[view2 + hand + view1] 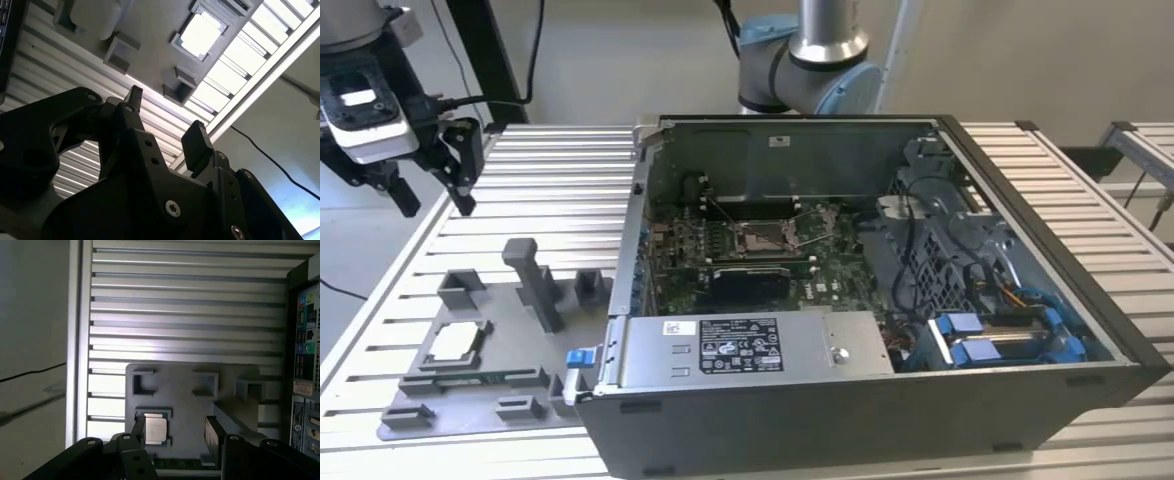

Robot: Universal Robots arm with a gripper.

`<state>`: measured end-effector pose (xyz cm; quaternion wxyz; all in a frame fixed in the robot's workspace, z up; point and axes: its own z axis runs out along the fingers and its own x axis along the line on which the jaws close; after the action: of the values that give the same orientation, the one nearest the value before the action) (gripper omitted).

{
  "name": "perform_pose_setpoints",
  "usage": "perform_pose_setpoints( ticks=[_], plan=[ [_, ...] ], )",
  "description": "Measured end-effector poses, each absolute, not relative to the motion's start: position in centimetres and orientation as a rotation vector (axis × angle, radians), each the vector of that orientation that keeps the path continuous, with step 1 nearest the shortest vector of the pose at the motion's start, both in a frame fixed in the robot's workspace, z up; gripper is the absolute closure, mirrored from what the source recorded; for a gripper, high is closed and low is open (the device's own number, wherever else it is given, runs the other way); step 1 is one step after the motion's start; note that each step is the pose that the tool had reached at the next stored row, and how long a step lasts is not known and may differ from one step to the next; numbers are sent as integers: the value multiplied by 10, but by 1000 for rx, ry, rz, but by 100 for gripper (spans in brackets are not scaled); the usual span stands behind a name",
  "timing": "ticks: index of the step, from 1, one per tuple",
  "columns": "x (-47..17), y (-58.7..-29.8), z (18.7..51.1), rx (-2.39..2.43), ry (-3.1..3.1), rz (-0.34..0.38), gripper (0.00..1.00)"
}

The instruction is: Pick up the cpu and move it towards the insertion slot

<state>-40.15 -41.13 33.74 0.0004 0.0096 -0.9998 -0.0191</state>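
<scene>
The cpu [454,342] is a silvery square chip lying flat in a recess of the grey tray [520,350], on the table at the exterior view's left. My gripper [434,200] hangs high above the table, well behind the tray, open with nothing between its fingers. In both wrist views the cpu [154,429] [201,33] shows far beyond the open gripper [175,432] [165,112]. The insertion slot [761,237], with a shiny frame and tan centre, sits on the green motherboard inside the open computer case [881,390].
Grey upright blocks [534,280] stand on the tray close to the cpu. The case's metal wall [634,250] rises between tray and motherboard. A black patch [747,288] lies below the slot. Cables and blue drive parts [987,335] fill the case's right side.
</scene>
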Motion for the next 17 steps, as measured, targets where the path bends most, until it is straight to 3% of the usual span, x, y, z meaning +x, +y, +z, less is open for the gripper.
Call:
perform_pose_setpoints(
  ticks=[17],
  plan=[
    [-401,-414,318,30,-3140,-60,100]
  ],
)
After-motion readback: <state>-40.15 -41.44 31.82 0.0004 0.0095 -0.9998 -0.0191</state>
